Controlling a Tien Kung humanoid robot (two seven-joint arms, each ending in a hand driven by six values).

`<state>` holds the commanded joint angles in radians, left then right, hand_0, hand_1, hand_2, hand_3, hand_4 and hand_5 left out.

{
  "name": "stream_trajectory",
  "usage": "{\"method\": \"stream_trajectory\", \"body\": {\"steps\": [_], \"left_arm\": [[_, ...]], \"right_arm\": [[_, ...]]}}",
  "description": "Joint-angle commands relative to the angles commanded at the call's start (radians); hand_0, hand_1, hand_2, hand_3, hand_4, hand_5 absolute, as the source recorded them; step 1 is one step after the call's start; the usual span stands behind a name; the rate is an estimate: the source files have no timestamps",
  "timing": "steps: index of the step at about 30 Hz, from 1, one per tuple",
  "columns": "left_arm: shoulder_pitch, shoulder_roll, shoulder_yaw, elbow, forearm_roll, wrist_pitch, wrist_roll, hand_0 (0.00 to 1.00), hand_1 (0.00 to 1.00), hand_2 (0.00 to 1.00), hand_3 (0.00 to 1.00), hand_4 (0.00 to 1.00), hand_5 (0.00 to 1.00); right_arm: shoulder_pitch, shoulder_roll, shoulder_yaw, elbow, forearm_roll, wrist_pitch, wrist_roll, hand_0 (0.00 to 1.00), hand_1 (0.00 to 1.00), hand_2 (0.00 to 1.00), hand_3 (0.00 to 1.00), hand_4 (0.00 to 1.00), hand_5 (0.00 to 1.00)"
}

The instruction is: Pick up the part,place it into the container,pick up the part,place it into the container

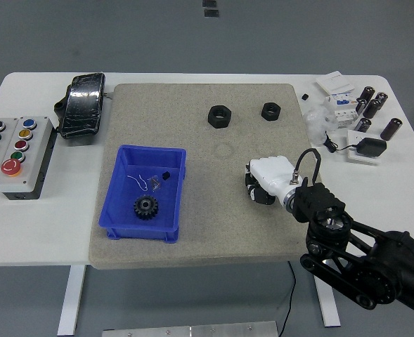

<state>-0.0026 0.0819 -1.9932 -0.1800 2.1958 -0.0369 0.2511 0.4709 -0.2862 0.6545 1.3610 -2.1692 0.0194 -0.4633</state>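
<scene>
Two black hex nuts lie at the far side of the grey mat point(192, 239), a larger one point(221, 116) and a smaller one point(270, 110). A blue bin point(122, 200) sits on the mat's left half and holds a black gear point(145, 207) and a few small bits. My right hand point(257, 189), white with black fingers, hovers low over the mat's right half, well short of both nuts and to the right of the bin. Its fingers are curled under the palm and I see nothing in them. The left arm is out of view.
A button box point(17, 147) and a black wrapped object point(83, 105) lie at the table's left. Breakers, black cylinders and a black adapter with cable point(365, 147) crowd the back right corner. A faint ring mark point(225, 149) shows on the mat.
</scene>
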Motion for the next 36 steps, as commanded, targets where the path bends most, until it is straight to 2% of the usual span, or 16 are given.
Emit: {"method": "stream_trajectory", "body": {"steps": [7,8,10,13,14,19,20,25,26,29,31,32,36], "left_arm": [[0.001,-0.001,0.000,0.000,0.001,0.000,0.001,0.615,0.557,0.545,0.635,0.700,0.296],[0.001,-0.001,0.000,0.000,0.000,0.000,0.001,0.615,0.557,0.545,0.636,0.701,0.296],[0.001,-0.001,0.002,0.000,-0.002,0.000,0.001,0.615,0.557,0.545,0.636,0.701,0.296],[0.001,-0.001,0.000,0.000,-0.001,0.000,0.001,0.615,0.557,0.545,0.636,0.701,0.296],[0.001,-0.001,-0.001,0.000,0.000,0.000,0.002,0.615,0.558,0.545,0.636,0.701,0.296],[0.002,-0.002,-0.002,0.000,0.002,0.000,0.002,0.615,0.558,0.545,0.636,0.701,0.296],[0.001,-0.002,-0.001,0.000,0.000,0.000,0.002,0.616,0.557,0.545,0.636,0.701,0.297],[0.002,-0.002,0.001,0.000,-0.002,0.000,0.002,0.616,0.557,0.545,0.636,0.701,0.297],[0.002,-0.002,0.000,0.000,-0.002,0.000,0.002,0.616,0.558,0.545,0.636,0.701,0.298],[0.002,-0.002,0.001,0.000,-0.003,0.000,0.003,0.616,0.558,0.545,0.636,0.701,0.298],[0.002,-0.002,0.002,0.000,-0.004,-0.001,0.003,0.616,0.558,0.545,0.636,0.701,0.298],[0.002,-0.002,0.003,0.000,-0.005,-0.001,0.003,0.616,0.558,0.545,0.635,0.701,0.298],[0.001,-0.002,0.006,0.000,-0.008,-0.001,0.003,0.616,0.558,0.545,0.635,0.701,0.298]], "right_arm": [[0.005,0.002,0.010,0.004,0.004,-0.035,0.013,0.403,0.388,0.259,0.409,0.148,0.067],[0.005,0.001,0.013,0.007,0.007,-0.039,0.015,0.411,0.482,0.529,0.599,0.519,0.132],[0.003,-0.002,0.019,0.020,0.015,-0.033,0.012,0.411,0.482,0.529,0.599,0.519,0.132],[0.002,-0.010,0.025,0.041,0.017,0.020,-0.016,0.411,0.482,0.529,0.599,0.519,0.132],[0.002,-0.012,0.025,0.047,0.014,0.034,-0.025,0.349,0.546,0.769,0.760,0.710,0.338],[-0.001,-0.021,0.026,0.083,-0.007,0.083,-0.070,0.349,0.546,0.769,0.760,0.710,0.338],[-0.002,-0.024,0.026,0.094,-0.012,0.097,-0.082,0.330,0.553,0.818,0.846,0.881,0.472],[-0.001,-0.039,0.020,0.129,-0.017,0.156,-0.124,0.330,0.553,0.818,0.846,0.881,0.472],[-0.001,-0.041,0.018,0.132,-0.016,0.167,-0.131,0.309,0.508,0.799,0.821,0.930,0.521],[-0.002,-0.047,0.011,0.134,-0.010,0.190,-0.144,0.309,0.508,0.799,0.821,0.930,0.521],[-0.002,-0.050,0.004,0.127,-0.004,0.198,-0.148,0.309,0.508,0.799,0.821,0.930,0.521],[-0.002,-0.051,0.001,0.124,-0.001,0.198,-0.149,0.297,0.467,0.712,0.717,0.841,0.470],[-0.002,-0.049,-0.013,0.106,0.007,0.171,-0.142,0.297,0.467,0.712,0.717,0.841,0.470]]}}
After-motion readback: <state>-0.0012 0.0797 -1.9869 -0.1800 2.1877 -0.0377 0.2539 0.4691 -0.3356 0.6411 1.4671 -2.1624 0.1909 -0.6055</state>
